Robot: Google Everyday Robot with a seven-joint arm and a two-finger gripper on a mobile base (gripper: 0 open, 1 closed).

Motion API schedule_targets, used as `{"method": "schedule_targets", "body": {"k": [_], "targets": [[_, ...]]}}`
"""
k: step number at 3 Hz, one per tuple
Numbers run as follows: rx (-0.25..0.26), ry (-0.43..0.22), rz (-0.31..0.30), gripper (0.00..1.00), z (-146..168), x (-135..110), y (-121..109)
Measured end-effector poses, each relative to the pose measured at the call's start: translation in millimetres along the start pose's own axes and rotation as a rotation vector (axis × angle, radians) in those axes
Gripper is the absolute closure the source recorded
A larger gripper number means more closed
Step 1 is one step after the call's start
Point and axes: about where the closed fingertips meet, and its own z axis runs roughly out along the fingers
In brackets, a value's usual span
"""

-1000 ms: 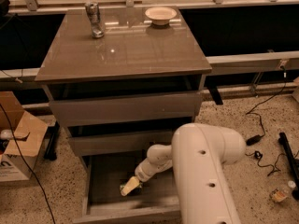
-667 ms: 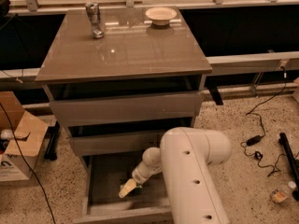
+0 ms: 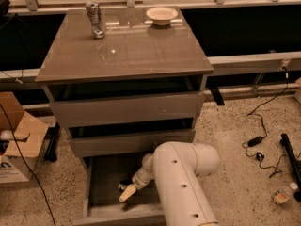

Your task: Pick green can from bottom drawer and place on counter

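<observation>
The bottom drawer (image 3: 95, 187) is pulled open below two narrower drawers. My white arm (image 3: 183, 182) reaches down into it from the right. My gripper (image 3: 126, 192), cream-tipped, is low inside the drawer near its middle, pointing down-left. A small dark shape (image 3: 124, 184) lies right beside the gripper's tip; I cannot tell whether it is the green can, which is otherwise hidden. The counter (image 3: 123, 48) is the glossy grey-brown top above, with a silver can (image 3: 95, 20) and a cream bowl (image 3: 161, 15) at its far edge.
The two upper drawers (image 3: 127, 108) stand slightly open above the arm. An open cardboard box (image 3: 19, 140) sits on the floor at the left. Cables (image 3: 261, 142) and a small bottle (image 3: 282, 194) lie on the speckled floor at the right.
The arm's thick link has swung left over the drawer's right side. The gripper has shifted slightly left and lower inside the bottom drawer.
</observation>
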Motion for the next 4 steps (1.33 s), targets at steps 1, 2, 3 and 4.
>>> {"method": "schedule_targets", "body": {"k": [1,2,3,4], "targets": [[-0.002,0.002,0.004,0.16,-2,0,1],[-0.003,0.011,0.012,0.40,-3,2,5],[-0.002,0.009,0.015,0.71,-5,2,6],[0.013,-0.015,0.044,0.94,-17,4,21]]}}
